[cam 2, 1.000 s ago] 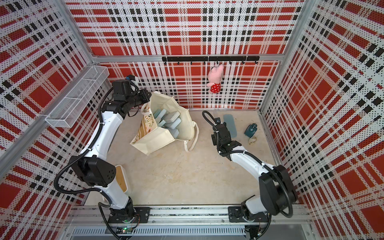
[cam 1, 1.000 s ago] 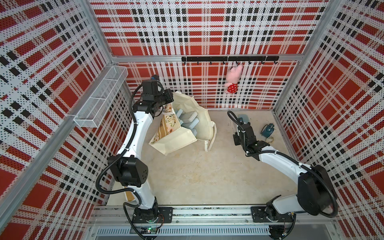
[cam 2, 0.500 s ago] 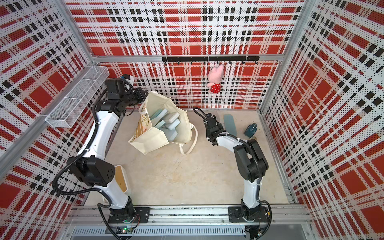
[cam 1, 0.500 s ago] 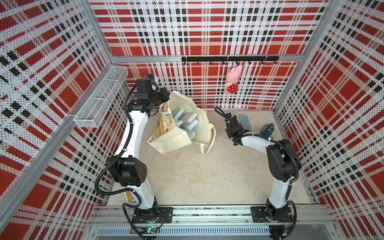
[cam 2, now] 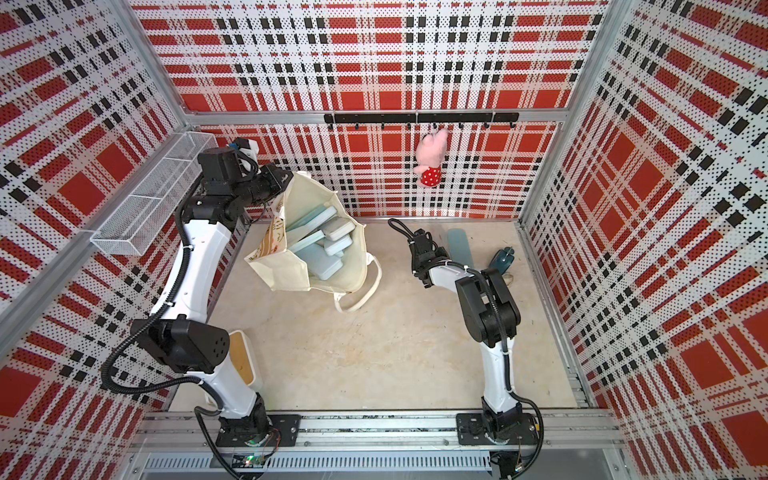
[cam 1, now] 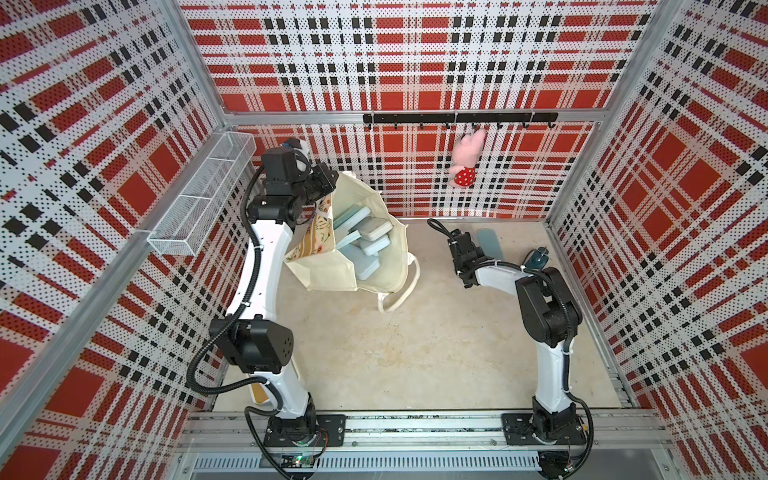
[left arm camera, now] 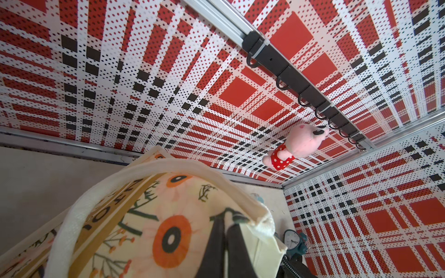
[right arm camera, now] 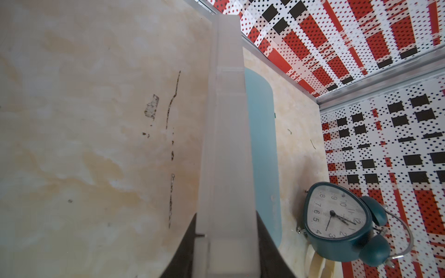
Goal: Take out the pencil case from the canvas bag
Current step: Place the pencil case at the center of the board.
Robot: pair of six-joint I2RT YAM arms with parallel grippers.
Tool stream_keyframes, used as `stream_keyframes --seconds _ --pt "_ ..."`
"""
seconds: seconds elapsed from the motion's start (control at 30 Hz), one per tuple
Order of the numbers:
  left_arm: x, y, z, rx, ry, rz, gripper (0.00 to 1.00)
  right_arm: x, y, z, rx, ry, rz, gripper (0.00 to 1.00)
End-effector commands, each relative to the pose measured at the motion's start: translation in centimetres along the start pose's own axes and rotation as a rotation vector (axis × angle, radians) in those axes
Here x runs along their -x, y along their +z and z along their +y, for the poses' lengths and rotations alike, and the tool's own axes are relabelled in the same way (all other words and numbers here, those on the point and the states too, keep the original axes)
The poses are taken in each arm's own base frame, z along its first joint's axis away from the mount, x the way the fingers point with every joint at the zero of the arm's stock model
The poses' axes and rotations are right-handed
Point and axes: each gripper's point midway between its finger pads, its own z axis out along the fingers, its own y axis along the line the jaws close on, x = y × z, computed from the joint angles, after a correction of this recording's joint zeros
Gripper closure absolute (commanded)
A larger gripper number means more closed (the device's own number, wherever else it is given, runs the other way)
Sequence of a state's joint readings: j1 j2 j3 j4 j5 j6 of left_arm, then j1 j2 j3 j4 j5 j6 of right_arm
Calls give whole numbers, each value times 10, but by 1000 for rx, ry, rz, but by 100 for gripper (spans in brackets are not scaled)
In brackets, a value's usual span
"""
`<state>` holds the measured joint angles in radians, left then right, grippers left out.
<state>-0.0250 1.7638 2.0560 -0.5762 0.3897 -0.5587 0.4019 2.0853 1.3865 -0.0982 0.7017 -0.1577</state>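
Note:
The canvas bag (cam 1: 328, 270) hangs tilted at the back left, mouth open, with several light blue cases (cam 1: 365, 232) inside. My left gripper (cam 1: 328, 189) is shut on the bag's rim; in the left wrist view the gripper (left arm camera: 226, 216) pinches the fabric beside the flower print (left arm camera: 171, 238) and the padded handle (left arm camera: 168, 166). The other handle (cam 1: 401, 291) droops onto the table. My right gripper (cam 1: 467, 249) is shut on a pencil case (cam 1: 487, 244), held on edge low over the back right of the table. The right wrist view shows that case (right arm camera: 228, 144) between the jaws.
A teal alarm clock (cam 1: 538, 258) stands just right of the held case, also in the right wrist view (right arm camera: 337, 221). A pink plush toy (cam 1: 467, 156) hangs from the black hook rail (cam 1: 457, 118). A wire basket (cam 1: 203, 199) juts from the left wall.
The right arm's elbow has swung up and inward, and its gripper has shifted slightly left, still holding the pencil case. The left arm has lifted the bag's rim a little.

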Motion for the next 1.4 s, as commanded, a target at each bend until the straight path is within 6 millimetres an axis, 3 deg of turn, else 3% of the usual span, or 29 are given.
stream_keyframes --seconds 0.0,0.1,0.43,0.8,0.97,1.13,1.37 --pt "61 -49 -71 -205 105 -221 100 -1 12 1 -15 -42 8 93" --pt "60 -47 -69 -201 105 -215 100 -4 16 5 -7 -45 16 89" --pt "57 -46 -61 -189 103 -206 100 -14 22 17 28 -47 40 57" --pt "51 -45 -55 -186 97 -196 100 -13 23 22 75 -21 48 41" --pt "50 -47 -55 -189 101 -194 100 -4 19 22 136 41 38 32" --pt "50 -47 -55 -193 97 -193 100 15 5 15 248 156 -12 29" --pt "50 -46 -66 -221 97 -194 100 52 -47 -8 401 322 -160 30"
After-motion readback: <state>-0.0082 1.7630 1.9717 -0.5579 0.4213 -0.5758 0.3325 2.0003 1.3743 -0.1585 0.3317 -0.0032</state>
